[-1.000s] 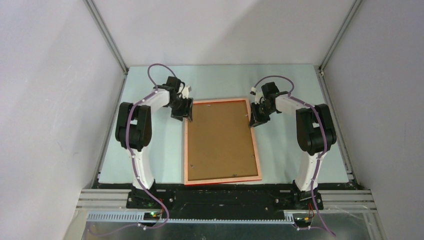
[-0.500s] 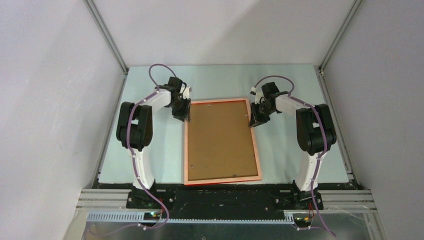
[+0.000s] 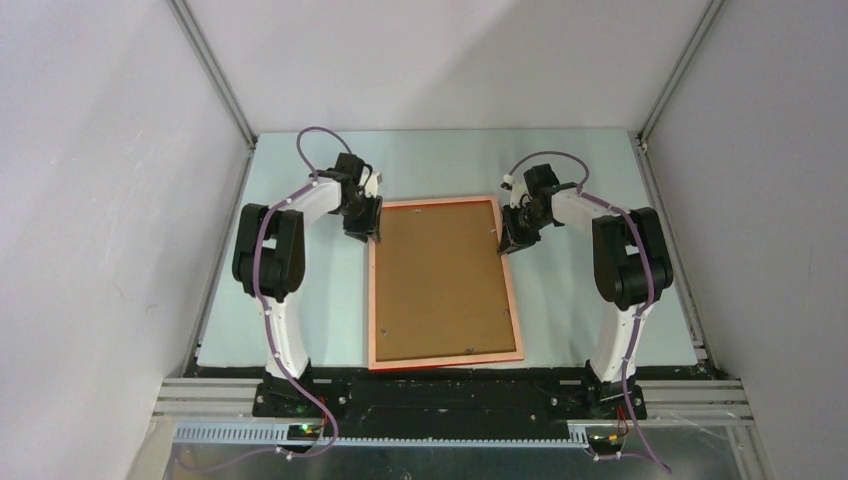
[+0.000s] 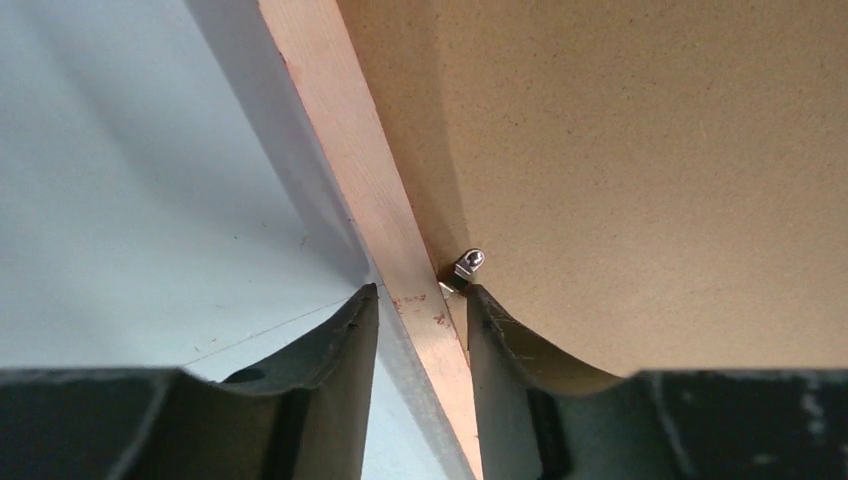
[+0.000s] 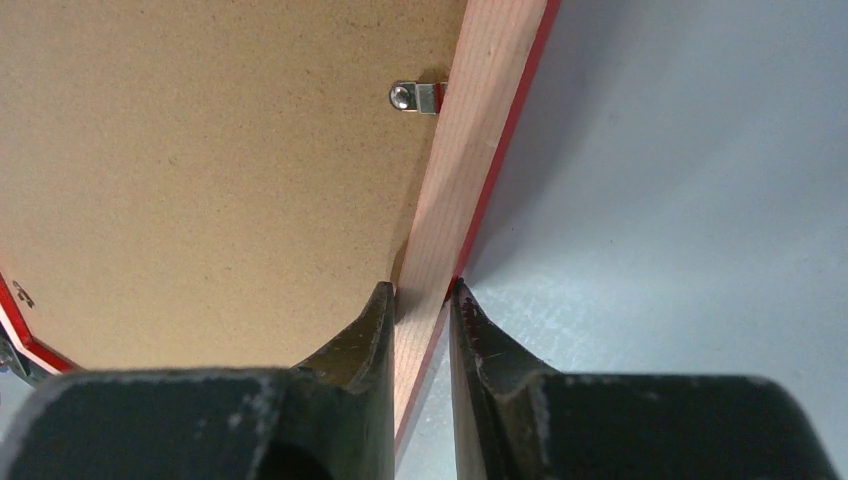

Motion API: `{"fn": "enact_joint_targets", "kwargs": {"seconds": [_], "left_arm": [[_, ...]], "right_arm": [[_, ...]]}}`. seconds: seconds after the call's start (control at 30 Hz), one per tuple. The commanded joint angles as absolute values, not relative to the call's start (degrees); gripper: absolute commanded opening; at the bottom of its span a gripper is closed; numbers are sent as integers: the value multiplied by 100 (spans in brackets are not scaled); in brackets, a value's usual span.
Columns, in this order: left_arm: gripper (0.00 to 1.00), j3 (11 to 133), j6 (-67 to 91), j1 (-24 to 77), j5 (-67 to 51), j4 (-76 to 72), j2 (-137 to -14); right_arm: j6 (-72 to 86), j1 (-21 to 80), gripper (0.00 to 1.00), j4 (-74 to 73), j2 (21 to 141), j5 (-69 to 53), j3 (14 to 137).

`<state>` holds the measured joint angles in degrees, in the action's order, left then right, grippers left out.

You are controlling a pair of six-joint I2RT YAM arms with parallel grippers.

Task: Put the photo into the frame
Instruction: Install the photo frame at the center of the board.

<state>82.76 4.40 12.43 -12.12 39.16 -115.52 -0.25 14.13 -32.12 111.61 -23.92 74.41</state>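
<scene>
The frame (image 3: 445,361) is laid face down in the middle of the table (image 3: 300,320), backing board (image 3: 440,280) seated, clips (image 5: 415,97) turned over it. Its left rail is straddled by the left gripper (image 3: 372,232), its right rail pinched by the right gripper (image 3: 508,240). The photo is hidden, presumably beneath; little seems left.

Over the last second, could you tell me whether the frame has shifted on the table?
No. The frame lies where it was, corners unmoved on the table.

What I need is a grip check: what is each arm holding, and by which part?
Right jaws clamp the rectangular frame, pale orange-pink back up, by its right rail near the far corner. Left jaws straddle its left rail; grip cannot be told.
</scene>
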Motion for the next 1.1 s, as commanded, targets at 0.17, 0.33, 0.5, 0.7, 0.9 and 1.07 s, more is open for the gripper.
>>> {"fn": "enact_joint_targets", "kwargs": {"seconds": [0.17,0.33,0.5,0.7,0.9,1.07], "left_arm": [[63,8422,305,1251,-1260,3791,-11361],[67,8108,186,1233,-1314,3798,-11010],[68,7618,-208,1241,-1362,3820,-10448],[71,6933,-690,1265,-1786,3951,-9885],[75,6657,-704,1420,-2198,3992,-9870],[78,6715,-645,1657,-2290,3995,-10089]], "right_arm": [[-342,1385,12,-3362,11270,-2522,7566],[-270,1333,11,-3322,11269,-2539,7568],[160,1138,4,-3135,11297,-2614,7567],[708,852,0,-2887,11353,-2753,7564],[1216,718,0,-2529,11369,-2952,7572],[1574,683,0,-2333,11392,-3040,7568]]}}
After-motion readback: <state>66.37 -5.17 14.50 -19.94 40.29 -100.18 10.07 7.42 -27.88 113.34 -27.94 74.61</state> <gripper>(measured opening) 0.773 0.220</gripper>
